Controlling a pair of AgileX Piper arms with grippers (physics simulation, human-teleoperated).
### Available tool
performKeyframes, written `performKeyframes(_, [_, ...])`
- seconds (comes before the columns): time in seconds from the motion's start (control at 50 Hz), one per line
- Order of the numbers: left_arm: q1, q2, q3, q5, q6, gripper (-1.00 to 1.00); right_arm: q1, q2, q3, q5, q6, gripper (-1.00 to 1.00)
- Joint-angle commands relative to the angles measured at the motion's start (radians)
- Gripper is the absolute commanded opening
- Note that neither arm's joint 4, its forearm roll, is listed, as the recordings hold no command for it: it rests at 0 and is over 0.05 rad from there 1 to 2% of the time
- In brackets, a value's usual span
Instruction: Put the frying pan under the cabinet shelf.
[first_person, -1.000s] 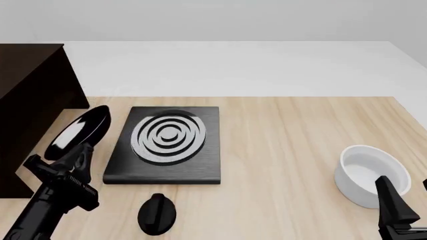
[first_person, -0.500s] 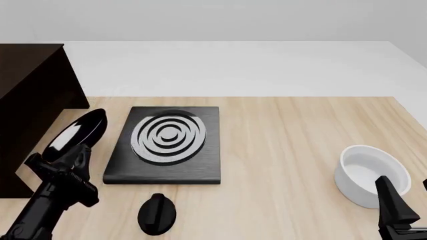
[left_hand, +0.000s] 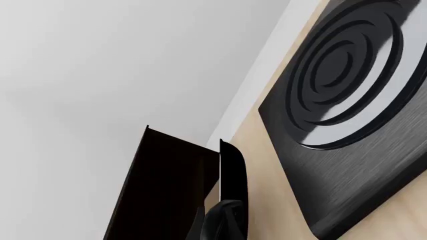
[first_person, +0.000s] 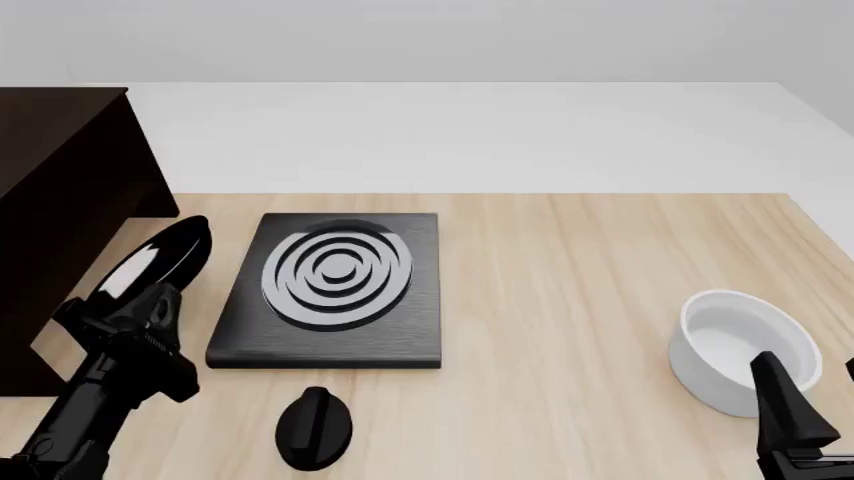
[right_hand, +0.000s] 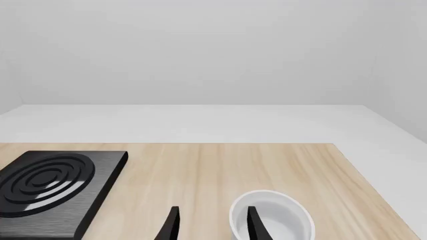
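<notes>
Carrying round shallow black frying pan, tilted on edge, left gripper pinching its handle; lying just beside large dark brown wooden cabinet shelf, opening rightward; right gripper idling spread, well apart.

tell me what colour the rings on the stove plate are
Light grey rings on black, clearest in the front view.

2 matte black arms with blocky housings and tapered black fingers.
</notes>
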Motion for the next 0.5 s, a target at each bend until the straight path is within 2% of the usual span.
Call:
performKeyframes(0.02, [-0.003, 0.025, -0.048, -0.016, 0.006, -1.0, 0.0, 0.0, 0.0, 0.0, 0.0, 1.0])
performKeyframes(0.5, [0.048, 0.068, -0.05, -0.016, -0.031, -1.0, 0.0, 0.0, 0.0, 0.0, 0.0, 1.0])
